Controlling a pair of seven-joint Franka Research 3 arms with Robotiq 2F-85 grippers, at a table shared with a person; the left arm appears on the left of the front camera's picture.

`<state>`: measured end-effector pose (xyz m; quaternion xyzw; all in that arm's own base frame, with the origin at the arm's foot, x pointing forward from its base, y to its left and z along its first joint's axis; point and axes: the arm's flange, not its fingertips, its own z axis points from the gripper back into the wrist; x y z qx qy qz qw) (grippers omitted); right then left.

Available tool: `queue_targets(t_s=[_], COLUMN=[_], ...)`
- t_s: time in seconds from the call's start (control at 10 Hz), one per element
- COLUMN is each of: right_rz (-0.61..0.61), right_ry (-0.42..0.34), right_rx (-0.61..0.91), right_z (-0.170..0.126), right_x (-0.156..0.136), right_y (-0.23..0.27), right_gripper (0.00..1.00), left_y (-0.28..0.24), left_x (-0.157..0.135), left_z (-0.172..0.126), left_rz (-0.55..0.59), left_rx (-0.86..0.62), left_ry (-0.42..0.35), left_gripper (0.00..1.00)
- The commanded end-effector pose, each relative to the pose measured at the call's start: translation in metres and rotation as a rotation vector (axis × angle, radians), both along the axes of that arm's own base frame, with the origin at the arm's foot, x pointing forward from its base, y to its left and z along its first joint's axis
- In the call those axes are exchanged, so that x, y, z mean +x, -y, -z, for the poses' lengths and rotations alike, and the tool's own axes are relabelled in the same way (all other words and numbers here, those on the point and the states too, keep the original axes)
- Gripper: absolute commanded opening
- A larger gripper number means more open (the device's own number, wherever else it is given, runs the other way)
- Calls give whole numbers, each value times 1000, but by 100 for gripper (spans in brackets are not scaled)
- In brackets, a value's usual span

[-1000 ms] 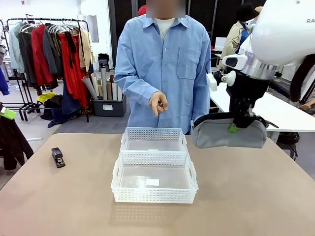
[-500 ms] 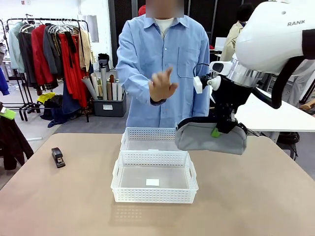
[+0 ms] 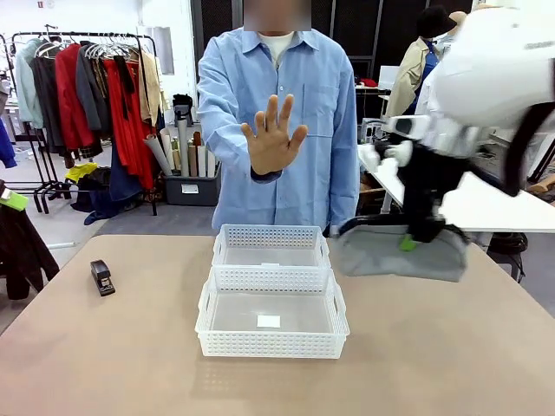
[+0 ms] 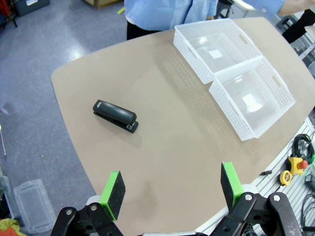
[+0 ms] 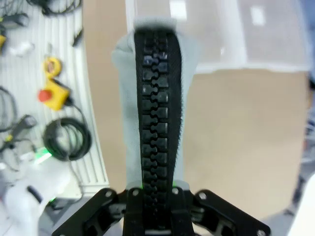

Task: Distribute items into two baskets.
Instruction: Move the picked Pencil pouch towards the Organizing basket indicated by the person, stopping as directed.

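My right gripper (image 3: 414, 237) is shut on the grey waist bag (image 3: 399, 253), which hangs above the table to the right of the two white baskets. In the right wrist view the waist bag (image 5: 155, 98) shows its black zipper between my fingers. The far basket (image 3: 271, 246) and the near, labelled basket (image 3: 272, 314) stand end to end at mid-table, both empty. The black stapler (image 3: 102, 277) lies at the table's left; the same stapler (image 4: 115, 115) lies well beyond my open left gripper (image 4: 172, 189). The person holds up an open palm (image 3: 272, 139).
The baskets (image 4: 235, 81) sit to the right in the left wrist view. Beyond the table's edge lie cables and a red emergency button (image 5: 53, 96). A clothes rack (image 3: 91, 87) stands in the far left background.
My right gripper has swung back to the right with the waist bag, away from the far basket. The person's hand rose from a half-curled pose to a flat raised palm.
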<state>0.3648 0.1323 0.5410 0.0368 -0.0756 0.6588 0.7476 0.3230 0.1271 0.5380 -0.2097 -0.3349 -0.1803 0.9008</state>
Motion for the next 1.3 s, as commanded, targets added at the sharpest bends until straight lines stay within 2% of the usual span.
queue_targets(t_s=[0.0, 0.3, 0.4, 1.2], right_rz=[-31, -22, 24, 24], right_ry=[2, -16, -15, -15], right_rx=[8, 22, 15, 15], right_z=[-1, 7, -1, -1], right_x=[-23, -24, -27, -27], right_y=[38, 58, 54, 54], right_gripper=[0, 0, 0, 0], left_y=[0, 0, 0, 0], left_x=[-1, -1, -1, -1], left_z=[-1, -1, -1, -1], left_rz=[3, 3, 3, 3], left_rx=[-3, -3, -3, -3], left_ry=[3, 3, 3, 3], left_gripper=[100, 100, 100, 100])
